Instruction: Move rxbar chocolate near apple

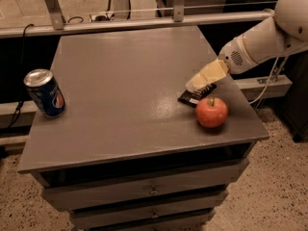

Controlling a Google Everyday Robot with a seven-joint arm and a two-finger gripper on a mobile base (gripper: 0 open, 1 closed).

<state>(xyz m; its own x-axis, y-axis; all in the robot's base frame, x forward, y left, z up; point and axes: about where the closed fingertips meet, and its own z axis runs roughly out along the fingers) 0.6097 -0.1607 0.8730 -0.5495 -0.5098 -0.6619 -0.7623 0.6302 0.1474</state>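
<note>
The rxbar chocolate [193, 96], a flat black wrapper, lies on the grey cabinet top [120, 90] just up and left of the red apple [211, 112], almost touching it. My gripper [195, 85] reaches in from the right on a white arm. Its pale yellow fingertips [204, 76] sit over the upper edge of the bar and cover part of it. The apple stands upright near the front right corner with its stem up.
A blue soda can [45, 92] stands at the left edge of the cabinet top. A metal rail [130, 22] runs behind the cabinet. Drawers [144, 191] sit below the top. A cable hangs at the right.
</note>
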